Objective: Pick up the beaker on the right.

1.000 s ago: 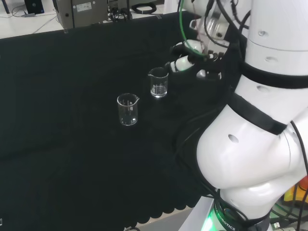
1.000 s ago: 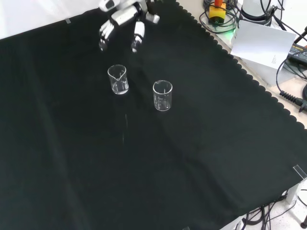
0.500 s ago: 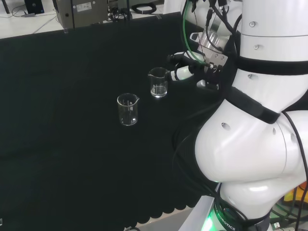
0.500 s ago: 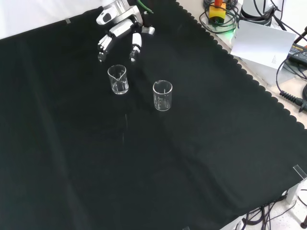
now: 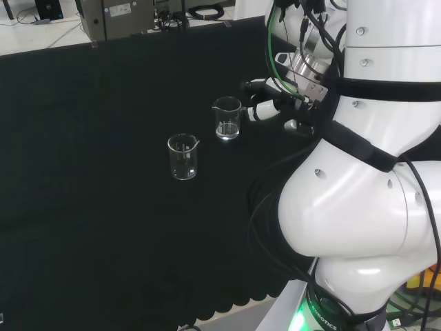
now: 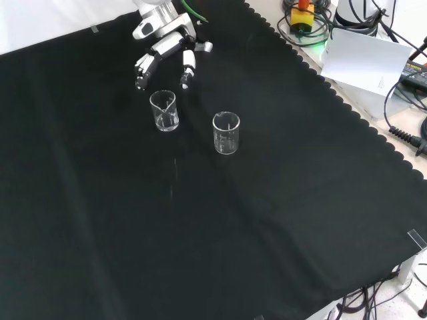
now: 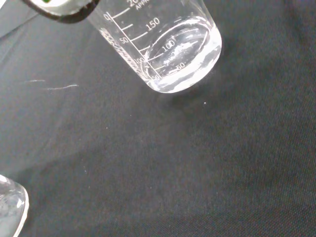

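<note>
Clear glass, with white graduation marks and numerals running up its side in the wrist view, makes up the small spouted beaker (image 7: 168, 49) that the task concerns; the ROBOT line bars reading print, so the markings are noted only as a printed scale. It stands upright on the black cloth (image 6: 267, 227), holding some clear liquid in the bottom, with a thick round base and a pouring lip (image 5: 227, 117) (image 6: 164, 111). In the head view it is the right-hand one of two; a second clear glass beaker (image 5: 183, 156) (image 6: 226, 133) stands apart from it, to its lower left there.

At the nearer beaker is the black and white hand (image 5: 275, 103) (image 6: 163, 50), its fingers (image 6: 188, 67) spread and only slightly bent, pointing down at the cloth on either side of the glass. Its fingertips sit just beside the rim without closing round it; it holds nothing.
</note>
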